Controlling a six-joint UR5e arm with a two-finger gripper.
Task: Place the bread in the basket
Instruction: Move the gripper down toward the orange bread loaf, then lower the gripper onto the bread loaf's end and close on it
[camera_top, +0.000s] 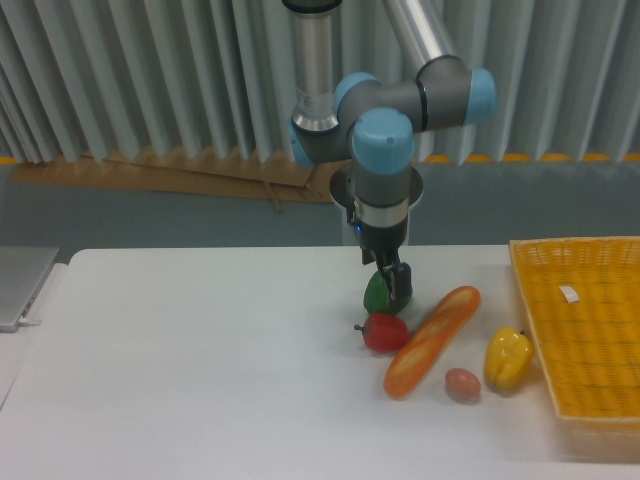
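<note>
The bread (432, 340), a long orange-brown baguette with pale slashes, lies diagonally on the white table, left of the basket (522, 276). The basket is a yellow-orange woven tray at the right edge, with a small white tag inside. My gripper (400, 291) hangs high just left of the bread's upper end and covers part of a green pepper (377, 293). Its dark fingers show apart, with an open gap between them. Nothing is visibly held.
A red tomato (384, 332) touches the bread's left side. A small tan egg (462, 384) and a yellow pepper (508, 358) lie between bread and basket. A grey flat object (20, 285) sits off the table's left edge.
</note>
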